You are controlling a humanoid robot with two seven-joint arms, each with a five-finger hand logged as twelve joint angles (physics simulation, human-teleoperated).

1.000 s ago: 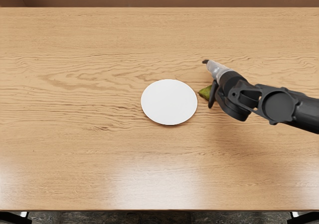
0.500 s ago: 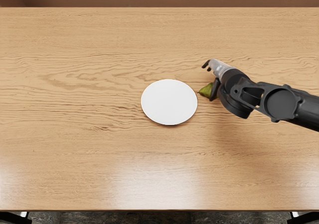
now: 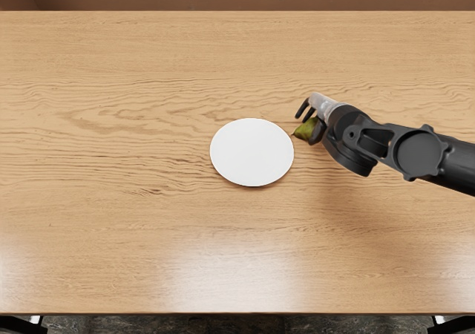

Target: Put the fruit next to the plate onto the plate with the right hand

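Right hand (image 3: 315, 119) is closing on the small yellow-green fruit (image 3: 303, 131) at the round white plate's (image 3: 251, 152) 3 o'clock, to secure it for transfer.

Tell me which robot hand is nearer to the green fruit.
Right. The right robot hand is closing on the green fruit, just right of the plate. The left robot hand is not in view, so it is farther away.

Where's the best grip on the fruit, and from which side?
Likely its broad body, from the right and above: the fruit lies with its narrow end toward the plate, close on its left. The right hand curls over it from that side.
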